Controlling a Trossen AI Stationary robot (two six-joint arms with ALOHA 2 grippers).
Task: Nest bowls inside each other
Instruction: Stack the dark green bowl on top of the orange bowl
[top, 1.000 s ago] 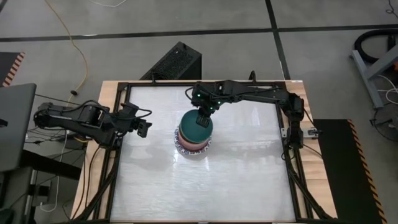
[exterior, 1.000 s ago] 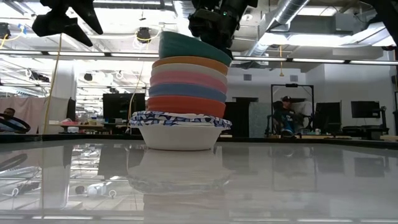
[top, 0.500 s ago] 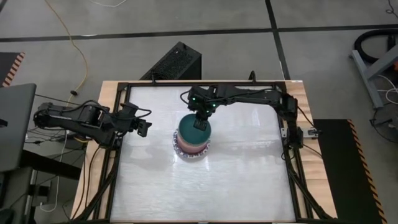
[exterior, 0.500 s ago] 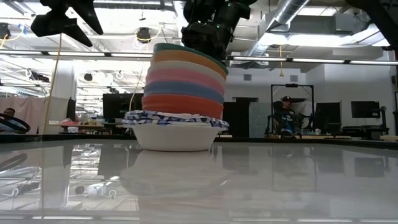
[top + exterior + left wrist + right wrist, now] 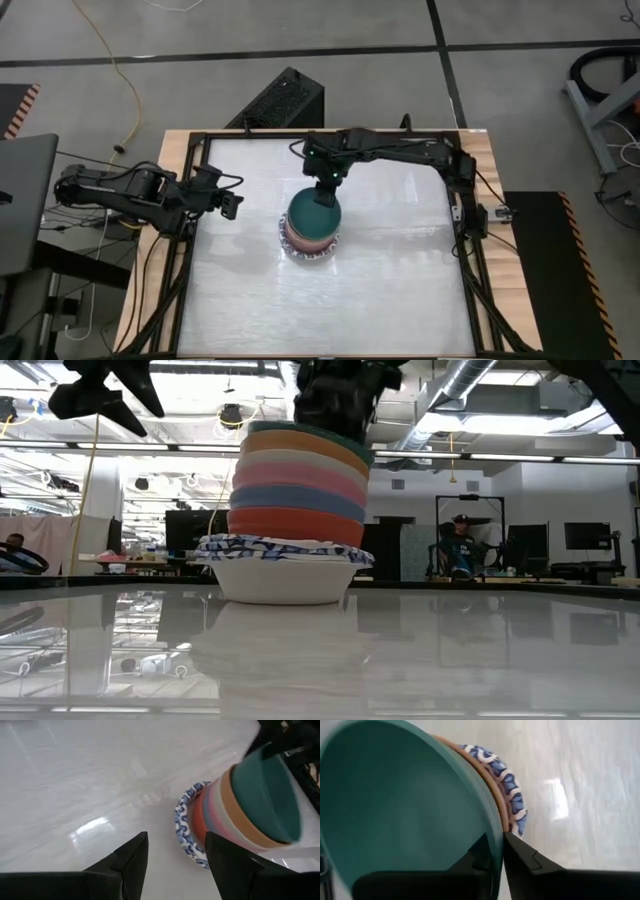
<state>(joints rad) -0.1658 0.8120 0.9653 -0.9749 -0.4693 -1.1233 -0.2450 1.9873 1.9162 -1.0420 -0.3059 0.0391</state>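
While the left gripper is hanging wide-jawed near the table's left edge, the right gripper is letting go of the green bowl's rim, straddling it atop the bowl stack mid-table.

Overhead cam looks straight down; low cam level at tabletop; wrist cams close; all share bowl stack.

Bright, even light falls from ceiling strips above the bowls. The glossy table mirrors them, glare beside the stack; wrist views blur.
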